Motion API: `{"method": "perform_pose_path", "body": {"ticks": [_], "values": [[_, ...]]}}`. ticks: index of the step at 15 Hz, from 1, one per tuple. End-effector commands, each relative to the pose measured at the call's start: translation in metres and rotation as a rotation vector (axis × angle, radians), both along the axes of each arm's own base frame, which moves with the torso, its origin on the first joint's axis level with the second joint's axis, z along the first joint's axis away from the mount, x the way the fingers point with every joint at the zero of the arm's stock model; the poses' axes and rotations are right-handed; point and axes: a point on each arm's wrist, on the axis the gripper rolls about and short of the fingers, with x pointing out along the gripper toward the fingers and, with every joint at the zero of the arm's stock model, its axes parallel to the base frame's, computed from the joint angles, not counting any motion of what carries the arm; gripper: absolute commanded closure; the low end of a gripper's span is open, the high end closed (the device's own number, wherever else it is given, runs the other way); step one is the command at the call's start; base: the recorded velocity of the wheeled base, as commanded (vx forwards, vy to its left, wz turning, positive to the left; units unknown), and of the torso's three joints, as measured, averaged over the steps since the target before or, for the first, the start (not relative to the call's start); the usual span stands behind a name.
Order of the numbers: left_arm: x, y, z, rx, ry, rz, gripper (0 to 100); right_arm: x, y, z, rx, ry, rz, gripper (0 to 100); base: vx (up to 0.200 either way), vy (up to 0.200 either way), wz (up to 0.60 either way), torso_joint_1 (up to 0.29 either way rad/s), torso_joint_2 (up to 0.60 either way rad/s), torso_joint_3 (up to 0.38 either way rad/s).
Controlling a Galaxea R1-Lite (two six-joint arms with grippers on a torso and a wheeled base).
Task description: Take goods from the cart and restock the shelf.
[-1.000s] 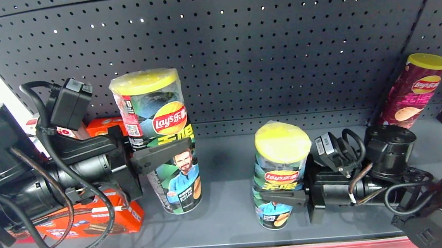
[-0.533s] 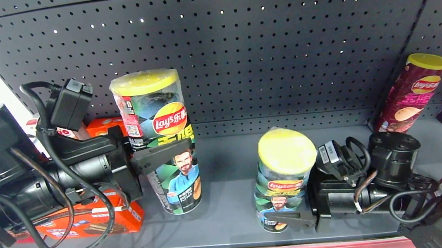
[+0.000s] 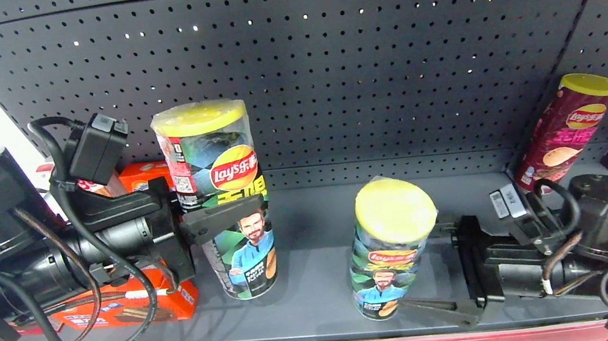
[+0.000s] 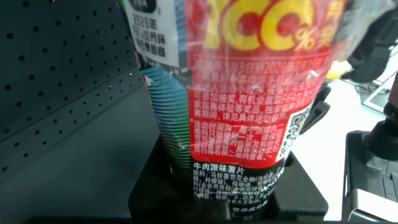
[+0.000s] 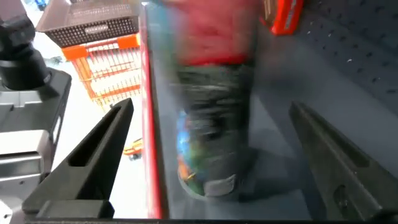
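Chips first: your left gripper (image 3: 225, 208) has its fingers closed tight around the middle of the tall can (image 3: 211, 164). That can is held upright above the left of the shelf (image 3: 317, 283), just beside the orange box (image 3: 125, 308). Your right gripper (image 3: 424, 268) has its fingers wide apart and holds nothing. The short can (image 3: 390, 252) stands alone near the shelf's front edge, just past those fingertips.

The head view shows both cans, plus a purple can (image 3: 565, 126) leaning at the far right. The left wrist view shows the tall can's red label up close. The right wrist view shows the short can ahead of the spread fingers, and an orange cart (image 5: 99, 37) behind.

Half a second ago the right fingers were around the short can. Now they have let go and pulled back to the right. The tall can sits a little lower.
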Motion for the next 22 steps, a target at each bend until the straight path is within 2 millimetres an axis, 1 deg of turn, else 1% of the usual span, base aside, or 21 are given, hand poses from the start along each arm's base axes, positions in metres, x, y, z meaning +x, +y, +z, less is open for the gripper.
{"method": "perform_pose_path", "body": {"ticks": [1, 2, 3, 4, 6, 8, 10, 11, 12, 13, 14, 16, 17, 18, 19, 22], "values": [[0.000, 0.000, 0.000, -0.001, -0.002, 0.000, 100, -0.034, -0.022, 0.020, 0.031, -0.056, -0.021, 0, 0.000, 0.000, 0.00, 0.000, 0.00, 0.000], [-0.001, 0.000, 0.000, -0.001, -0.002, 0.000, 100, -0.044, -0.026, 0.022, 0.036, -0.064, -0.021, 0, 0.000, 0.000, 0.00, 0.000, 0.00, 0.000], [-0.001, 0.000, 0.000, -0.001, -0.002, 0.000, 100, -0.063, -0.036, 0.026, 0.046, -0.083, -0.024, 0, 0.000, 0.000, 0.00, 0.000, 0.00, 0.000], [-0.001, 0.000, 0.000, 0.000, 0.000, 0.000, 100, -0.075, -0.042, 0.031, 0.056, -0.102, -0.037, 0, 0.000, 0.000, 0.00, 0.000, 0.00, 0.000], [-0.001, 0.000, 0.001, -0.001, -0.003, -0.002, 100, -0.090, -0.054, 0.041, 0.070, -0.121, -0.102, 0, 0.000, 0.000, 0.00, 0.000, 0.00, 0.000], [-0.001, 0.000, 0.000, 0.000, 0.000, -0.004, 100, -0.105, -0.066, 0.043, 0.073, -0.111, -0.276, 0, 0.000, 0.000, 0.00, 0.000, 0.00, 0.000], [-0.001, 0.000, 0.000, -0.001, -0.002, -0.002, 100, -0.117, -0.081, 0.037, 0.065, -0.083, -0.496, 0, 0.000, 0.000, 0.00, 0.000, 0.00, 0.000], [-0.001, 0.000, 0.001, -0.001, -0.003, -0.002, 100, -0.125, -0.089, 0.031, 0.049, -0.057, -0.613, 0, 0.000, 0.000, 0.00, 0.000, 0.00, 0.000], [-0.001, 0.000, 0.001, -0.001, -0.003, -0.002, 100, -0.131, -0.093, 0.027, 0.036, -0.040, -0.674, 0, 0.000, 0.000, 0.00, 0.000, 0.00, 0.000], [-0.001, -0.001, 0.000, -0.001, -0.002, -0.007, 100, -0.146, -0.103, 0.012, 0.002, 0.001, -0.811, 0, 0.000, 0.000, 0.00, 0.000, 0.00, 0.000], [-0.002, -0.002, 0.001, -0.002, -0.005, -0.010, 100, -0.157, -0.109, 0.002, -0.015, 0.022, -0.895, 0, 0.000, 0.000, 0.00, 0.000, 0.00, 0.000], [-0.002, -0.003, 0.002, -0.003, -0.007, -0.014, 100, -0.186, -0.121, -0.006, 0.036, 0.089, -0.959, 0, 0.000, 0.000, 0.00, 0.000, 0.00, 0.000], [-0.002, -0.003, 0.001, -0.002, -0.005, -0.014, 100, -0.199, -0.126, -0.014, 0.043, 0.099, -1.025, 0, 0.000, 0.000, 0.00, 0.000, 0.00, 0.000], [-0.003, -0.003, 0.001, -0.001, -0.003, -0.016, 100, -0.205, -0.129, -0.018, 0.057, 0.099, -1.054, 0, 0.000, 0.000, 0.00, 0.000, 0.00, 0.000], [-0.004, -0.003, 0.002, -0.002, -0.006, -0.016, 100, -0.220, -0.133, -0.031, 0.100, 0.129, -1.136, 0, 0.000, 0.000, 0.00, 0.000, 0.00, 0.000], [-0.006, -0.002, 0.001, -0.001, -0.006, -0.016, 100, -0.242, -0.135, -0.060, 0.107, 0.163, -1.294, 0, 0.000, 0.000, 0.00, 0.000, 0.00, 0.000]]}}
